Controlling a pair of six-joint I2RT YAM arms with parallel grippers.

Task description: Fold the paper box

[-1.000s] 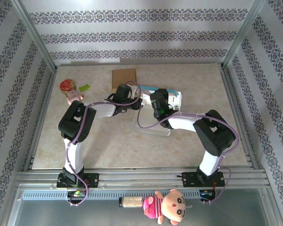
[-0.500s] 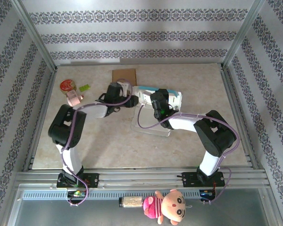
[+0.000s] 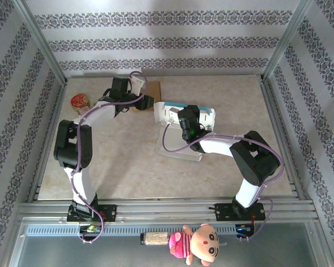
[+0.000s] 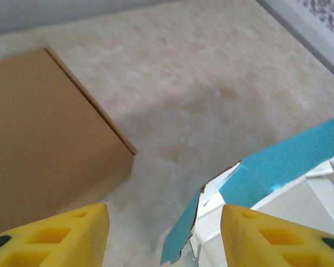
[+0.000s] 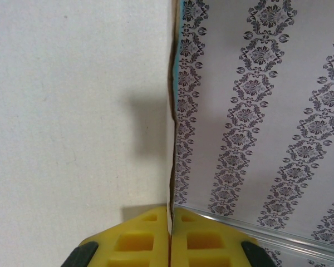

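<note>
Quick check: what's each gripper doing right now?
Left gripper: open, nothing between its fingers.
Right gripper: closed, pinching a panel edge of the paper box.

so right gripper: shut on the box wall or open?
Shut on the paper box: the right gripper has its yellow fingers meeting, the wall's thin edge pinched between them.

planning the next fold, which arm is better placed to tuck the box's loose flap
Left. The right gripper is shut on the paper box wall, steadying it; the left gripper is open beside its blue-edged flap.
</note>
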